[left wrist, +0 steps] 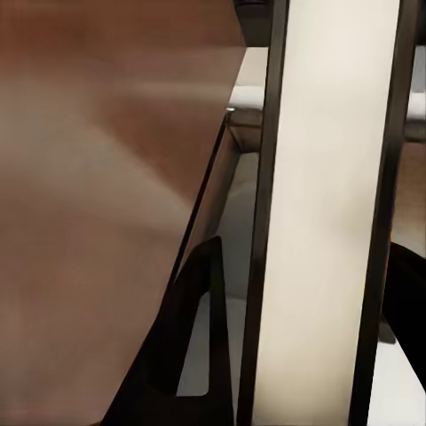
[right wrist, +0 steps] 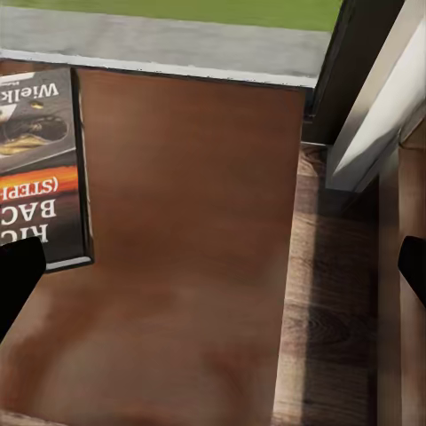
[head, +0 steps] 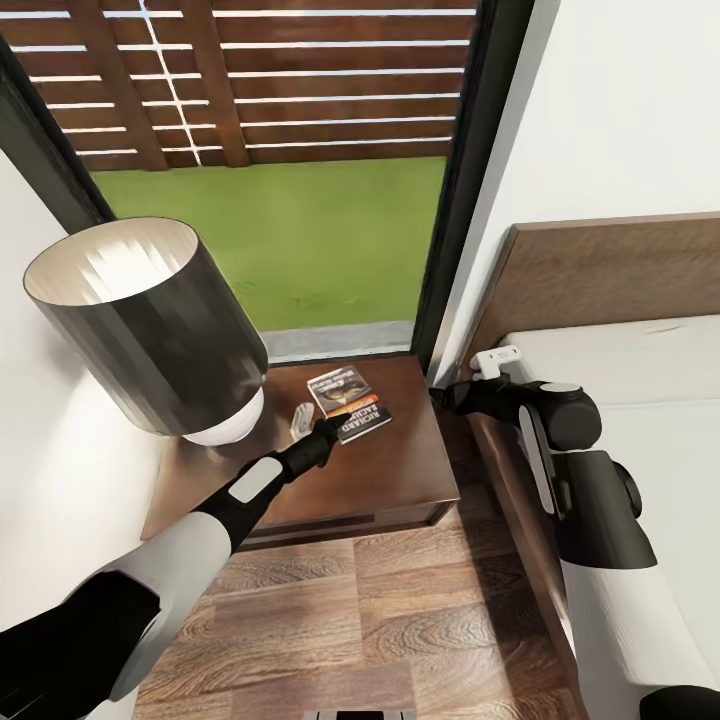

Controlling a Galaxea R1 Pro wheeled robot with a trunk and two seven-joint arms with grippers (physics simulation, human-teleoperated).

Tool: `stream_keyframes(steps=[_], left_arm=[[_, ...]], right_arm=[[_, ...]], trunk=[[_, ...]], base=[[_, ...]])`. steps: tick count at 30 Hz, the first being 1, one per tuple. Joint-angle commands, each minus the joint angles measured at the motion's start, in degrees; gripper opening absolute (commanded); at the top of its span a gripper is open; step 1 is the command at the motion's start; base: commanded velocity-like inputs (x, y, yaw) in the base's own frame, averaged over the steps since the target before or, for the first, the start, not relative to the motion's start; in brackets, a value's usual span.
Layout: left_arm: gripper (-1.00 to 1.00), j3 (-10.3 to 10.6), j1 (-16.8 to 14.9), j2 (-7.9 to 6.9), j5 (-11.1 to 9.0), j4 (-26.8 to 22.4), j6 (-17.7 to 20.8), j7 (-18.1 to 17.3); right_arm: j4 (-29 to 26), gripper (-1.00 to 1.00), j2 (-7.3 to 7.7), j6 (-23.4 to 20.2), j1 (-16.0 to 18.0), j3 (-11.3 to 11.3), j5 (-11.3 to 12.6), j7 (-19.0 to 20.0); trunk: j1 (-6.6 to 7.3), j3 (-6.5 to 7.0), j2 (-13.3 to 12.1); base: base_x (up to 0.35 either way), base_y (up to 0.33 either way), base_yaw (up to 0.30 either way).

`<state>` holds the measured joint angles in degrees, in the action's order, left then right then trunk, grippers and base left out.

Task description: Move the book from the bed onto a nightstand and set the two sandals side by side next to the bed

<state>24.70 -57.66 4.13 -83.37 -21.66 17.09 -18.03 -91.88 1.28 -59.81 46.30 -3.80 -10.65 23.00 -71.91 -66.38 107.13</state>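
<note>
The book [head: 350, 400], dark with an orange band and white lettering, is held cover up above the middle of the nightstand [head: 400, 470]. My left gripper [head: 328, 428] reaches its near corner. In the left wrist view the book's pale page edge [left wrist: 328, 177] runs between the two dark fingers [left wrist: 200, 355], which close on it. My right gripper [head: 440, 395] hovers open over the gap between nightstand and bed [head: 640, 380]. Its wrist view shows the book [right wrist: 40, 169] above the brown top [right wrist: 195, 222]. The sandals are out of view.
A large dark-shaded lamp [head: 140, 320] takes up the nightstand's left part. Behind it a glass door opens onto grass [head: 300, 240]. The brown headboard [head: 600, 270] stands at the right, and wood-plank floor [head: 380, 620] lies in front.
</note>
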Motion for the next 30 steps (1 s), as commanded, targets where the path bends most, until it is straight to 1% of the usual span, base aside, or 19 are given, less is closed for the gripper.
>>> stream_keyframes(steps=[1, 8, 22, 30], left_arm=[[-1.00, 0.3, -0.1, -0.03, -0.5, 0.3, 0.1, -0.2], [-1.00, 0.3, -0.1, -0.02, -0.6, 0.8, -0.4, -0.2], [-1.00, 0.3, -0.1, 0.04, -0.6, 1.0, -1.0, -0.2], [-1.00, 0.2, 0.0, 0.11, -0.6, 1.0, -1.5, -0.2]], right_arm=[[-0.1, 1.00, 0.04, -0.2, 0.0, -0.1, -0.6, 0.5], [-0.1, 1.00, -0.02, -0.2, 0.0, -0.1, -0.6, 0.5], [-0.1, 1.00, -0.04, -0.2, -0.1, -0.1, -0.6, 0.5], [-0.1, 1.00, -0.03, -0.2, -0.1, -0.1, -0.6, 0.5]], trunk=[[0.00, -0.03, 0.0], [0.00, -0.03, 0.0], [0.00, -0.03, 0.0], [0.00, -0.03, 0.0]], base=[[0.007, 0.000, 0.000], [0.085, 0.000, 0.000], [0.234, 0.000, 0.000], [0.095, 0.000, 0.000]])
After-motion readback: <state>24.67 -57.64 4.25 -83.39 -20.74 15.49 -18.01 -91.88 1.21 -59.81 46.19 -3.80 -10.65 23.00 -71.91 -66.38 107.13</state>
